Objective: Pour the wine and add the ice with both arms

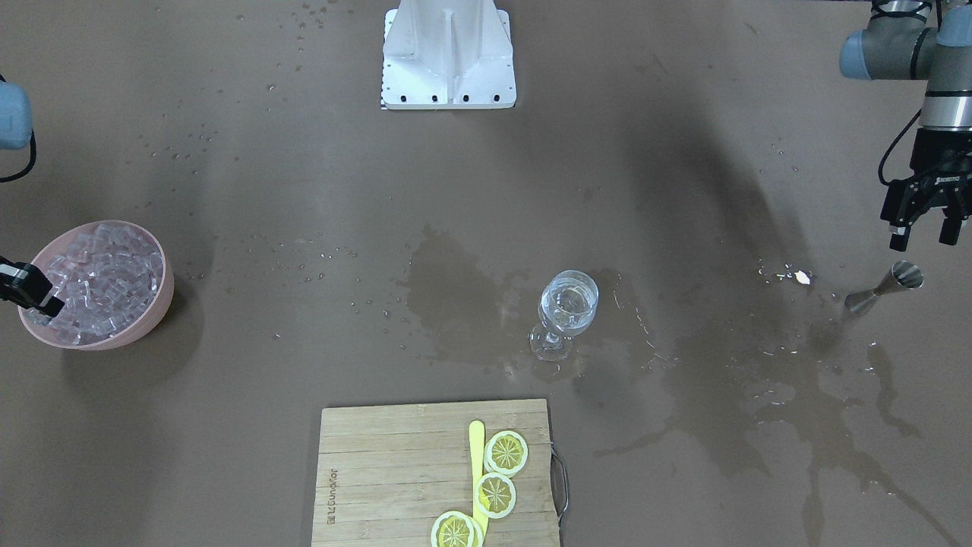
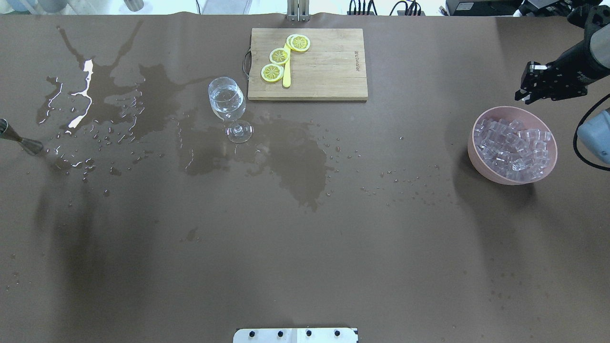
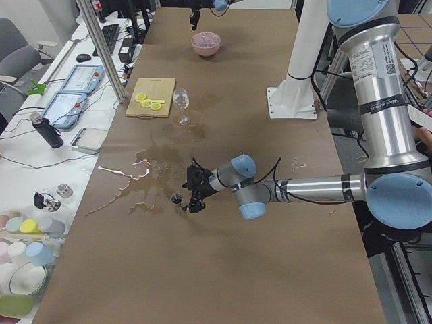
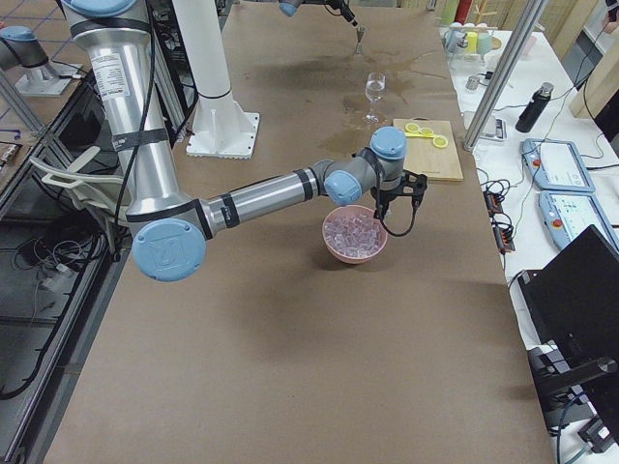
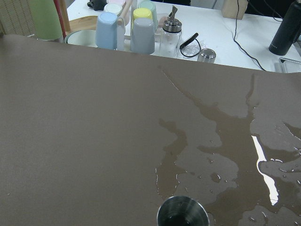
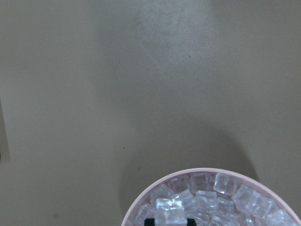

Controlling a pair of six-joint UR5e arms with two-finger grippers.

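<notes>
wooden cutting board (image 1: 395, 471) sits closest, at the middle of the bench's operator-side edge, carrying three lemon slices (image 1: 506, 453) and a yellow stick (image 1: 476, 456) lying against them. just beyond its corner stands the wine glass (image 1: 552, 346), upright, with the clear wine (image 1: 568, 302) filling part of its bowl. dark wet patches (image 1: 456, 296) spread over the bench around the glass and on toward the robot's left end. near that left end a steel jigger (image 1: 885, 287) stands upright among the puddles, and the left gripper (image 1: 924, 235) hangs just above it, fingers apart and empty, not touching it. toward the bench's right end a pink bowl (image 1: 163, 304) holds the heap of ice (image 1: 106, 281). the right gripper (image 2: 526, 88) hovers over the bowl's rim on the side nearer the operators. its wrist camera shows one ice cube (image 6: 169, 210) raised above the heap and pinched between the black fingertips (image 6: 149, 221), so it is clamped on that cube. at the middle of the robot-side edge is the white base block (image 1: 448, 53).
</notes>
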